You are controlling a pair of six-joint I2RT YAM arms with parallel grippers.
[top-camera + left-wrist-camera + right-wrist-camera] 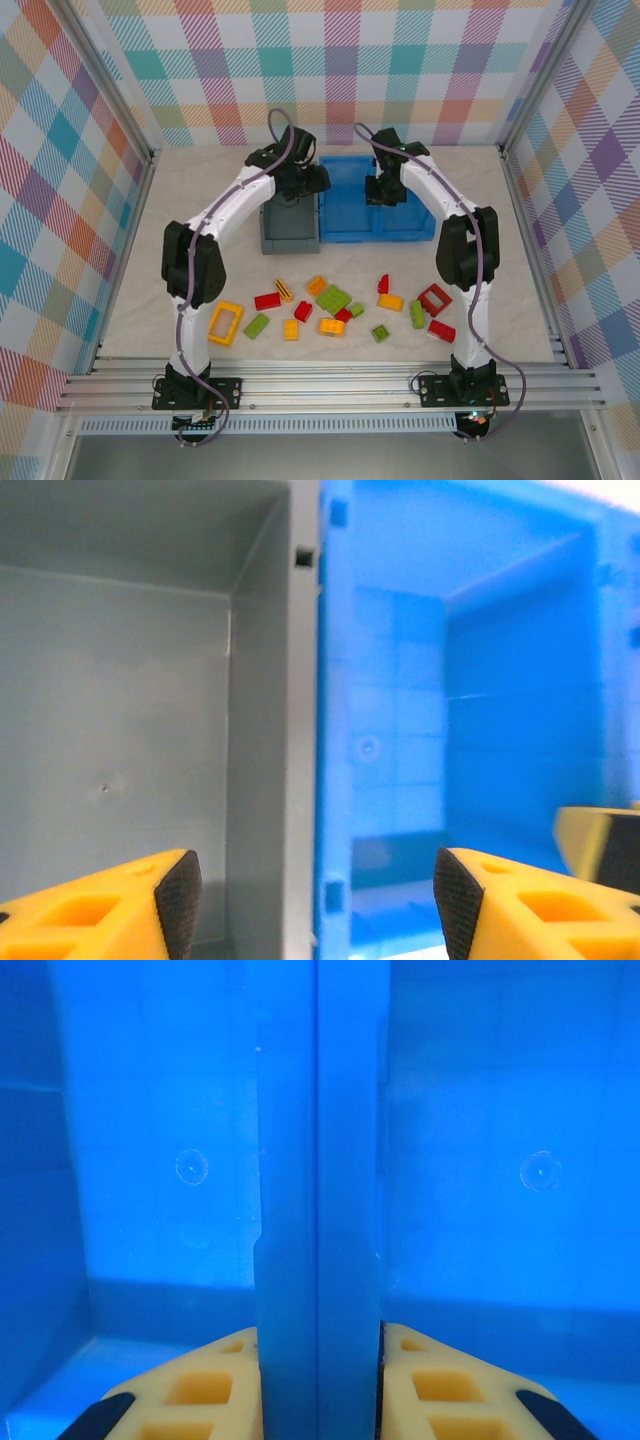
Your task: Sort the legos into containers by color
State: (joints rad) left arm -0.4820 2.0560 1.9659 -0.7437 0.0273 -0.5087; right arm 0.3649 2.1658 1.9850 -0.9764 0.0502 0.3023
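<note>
Open left gripper point(310, 895) over the seam between grey bin point(110, 710) and blue bin point(400, 710), right gripper point(320, 1385) clamped on the blue bin's divider point(318, 1200), legos point(333, 298) scattered nearer.

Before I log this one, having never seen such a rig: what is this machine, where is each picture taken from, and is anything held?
These are two white robot arms bolted to the near edge of a table, each ending in a two-finger gripper. The overhead picture looks down from behind them; the other two come from cameras on the wrists. Red, green and yellow toy bricks lie loose on the table, in front of a grey bin and a blue bin. The left gripper hangs open above where the bins meet, holding nothing. The right gripper is closed on the blue bin's divider.
</note>
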